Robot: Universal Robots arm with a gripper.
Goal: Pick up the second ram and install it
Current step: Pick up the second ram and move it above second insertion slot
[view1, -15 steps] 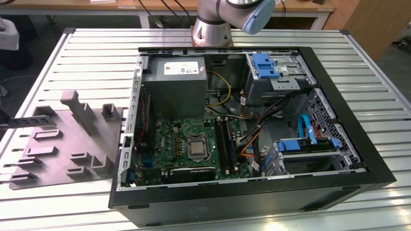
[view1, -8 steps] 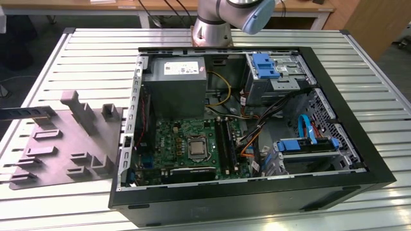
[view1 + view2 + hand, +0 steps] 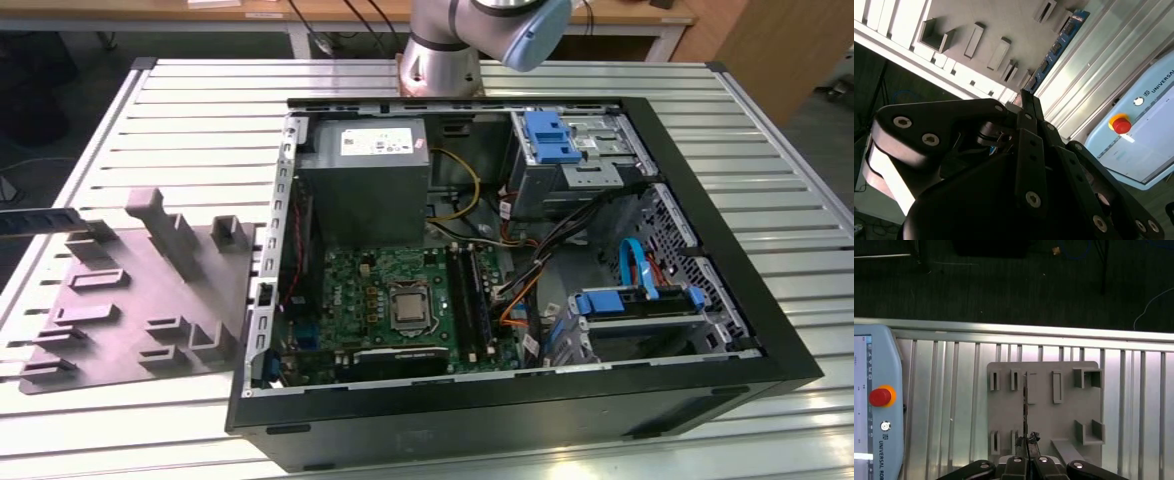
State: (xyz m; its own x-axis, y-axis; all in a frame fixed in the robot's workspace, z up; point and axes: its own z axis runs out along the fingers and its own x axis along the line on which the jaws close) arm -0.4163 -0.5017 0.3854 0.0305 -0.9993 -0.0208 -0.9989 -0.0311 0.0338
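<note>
The second ram (image 3: pixel 1056 47) is a narrow dark blue stick with black chips, and it juts out from my gripper (image 3: pixel 1025 96), which is shut on its near end. In the first wrist view the second ram (image 3: pixel 1025 405) shows edge-on as a thin dark line running out from the gripper (image 3: pixel 1027 441) above the grey holder tray (image 3: pixel 1064 415). In the exterior view the stick's blue end (image 3: pixel 38 221) pokes in at the exterior view's left edge, raised beside the holder tray (image 3: pixel 134 320). The green motherboard (image 3: pixel 367 300) lies in the open computer case (image 3: pixel 534 390), with dark memory slots (image 3: pixel 467 290) beside the processor socket.
The case holds a grey power supply (image 3: pixel 363 185), blue drive brackets (image 3: pixel 638 302) and loose cables. The arm's base (image 3: pixel 441 60) stands behind the case. A teach pendant (image 3: pixel 876 405) with a red stop button lies on the slatted metal table (image 3: pixel 200 120) near the tray.
</note>
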